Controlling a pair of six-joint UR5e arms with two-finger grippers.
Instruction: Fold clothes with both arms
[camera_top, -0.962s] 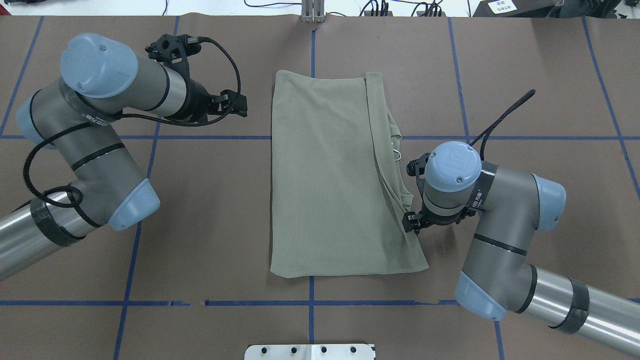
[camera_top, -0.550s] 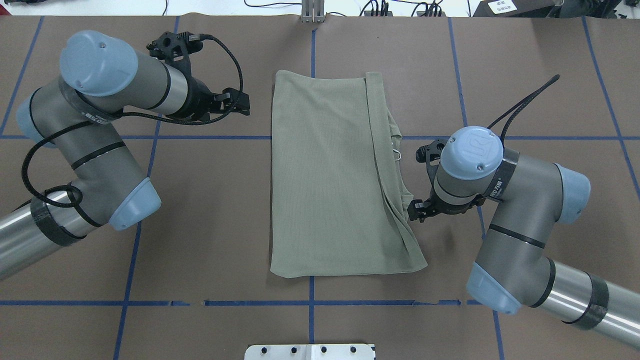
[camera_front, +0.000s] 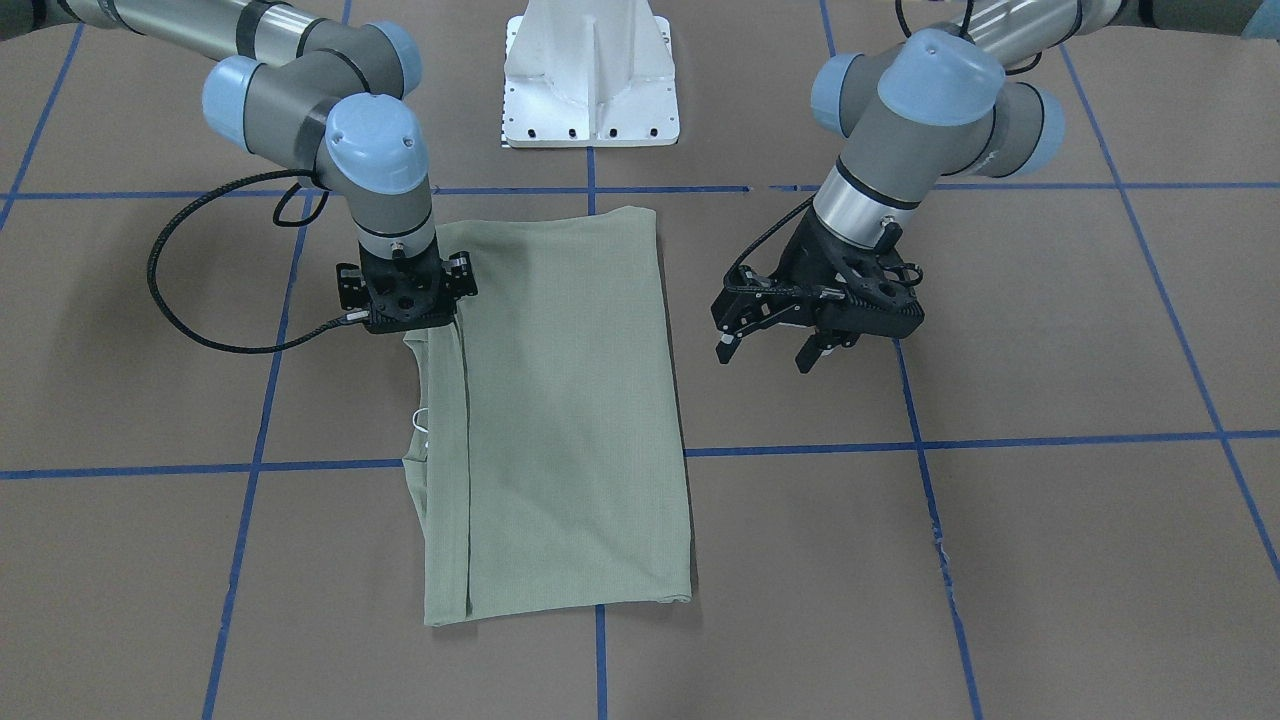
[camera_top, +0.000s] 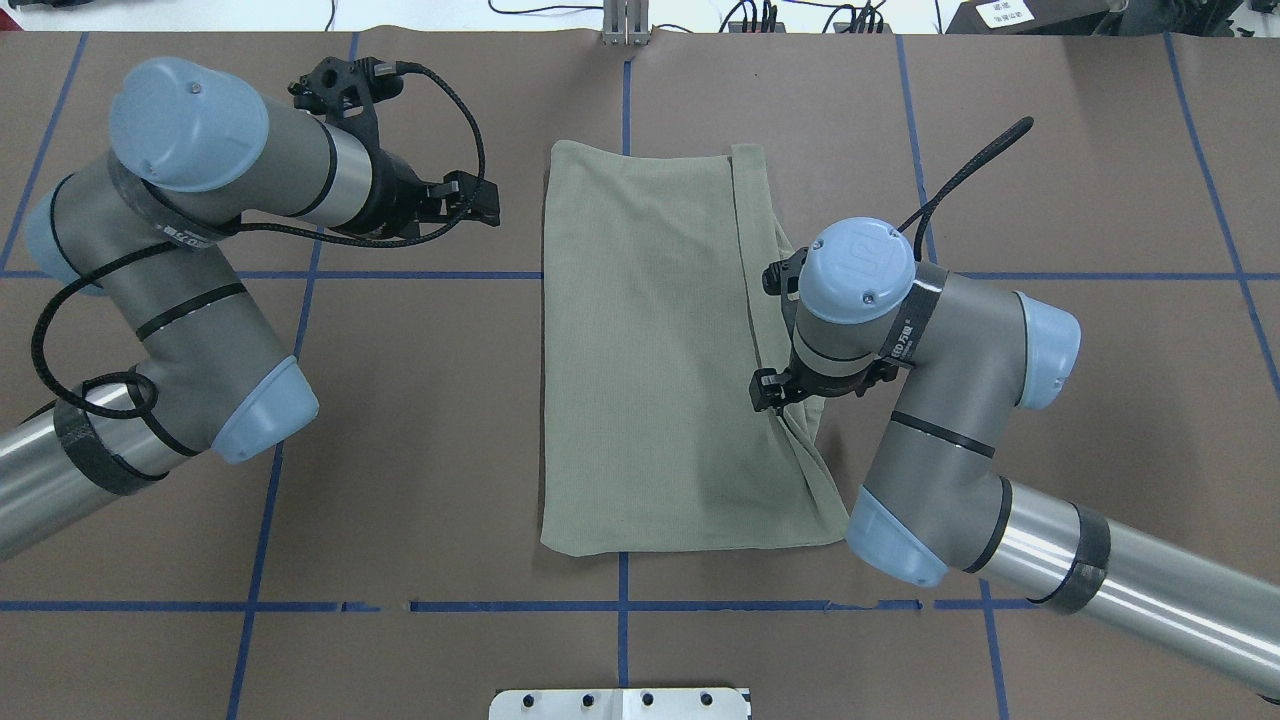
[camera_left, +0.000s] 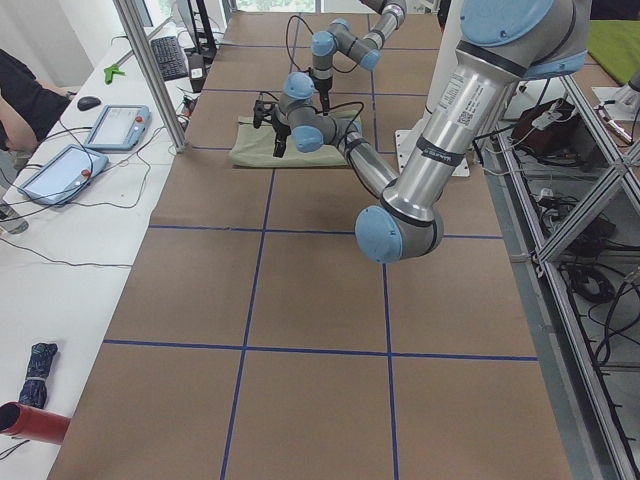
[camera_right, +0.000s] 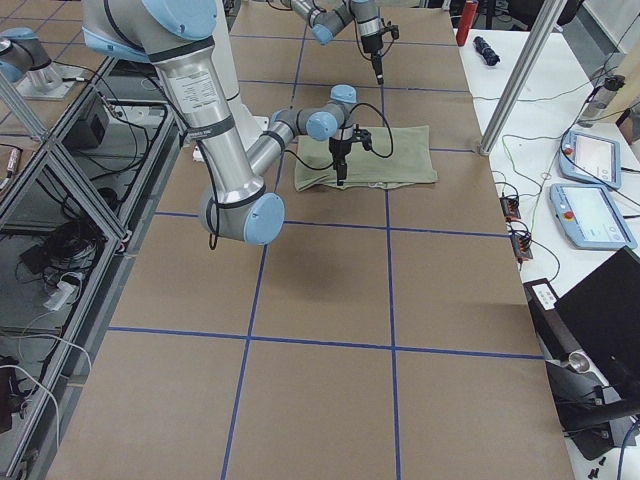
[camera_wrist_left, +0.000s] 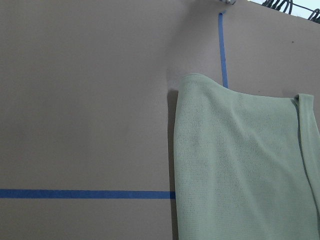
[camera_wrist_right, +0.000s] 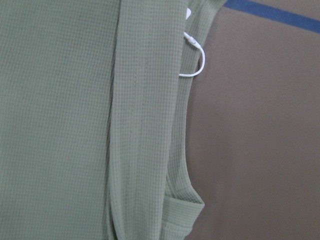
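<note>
overhead exterior view: the green shirt (camera_top: 640, 350) lies flat in the middle of the brown table (camera_top: 400, 450), folded into a long rectangle that runs away from the robot. a narrow folded-over band (camera_top: 748, 230) runs down its length on the robot's right side, and the cloth is bunched into a few creases near the robot-side corner. the right arm (camera_top: 960, 340) bends in over that edge, its wrist pointing straight down. the right gripper (camera_front: 408, 318) sits at the shirt's right edge, over the band. its fingertips are hidden under its own body, so i cannot tell whether it is released or gripping cloth. the right wrist view shows only the band, the neck opening and a thin white tag loop (camera_wrist_right: 196, 57) at the edge of the cloth against bare table, with no fingers in sight.

the left arm (camera_top: 200, 190) is on the robot's left. the left gripper (camera_front: 765, 350) hangs over bare table beside the shirt's left edge, near it but not touching, with its two fingers (camera_front: 724, 348) spread wide and nothing between them. the left wrist view looks down on the shirt's far left corner and a blue tape line (camera_wrist_left: 85, 193) that runs up to the cloth's edge.

a white base plate (camera_front: 590, 80) stands on the robot's side of the table, near the shirt's end.
</note>
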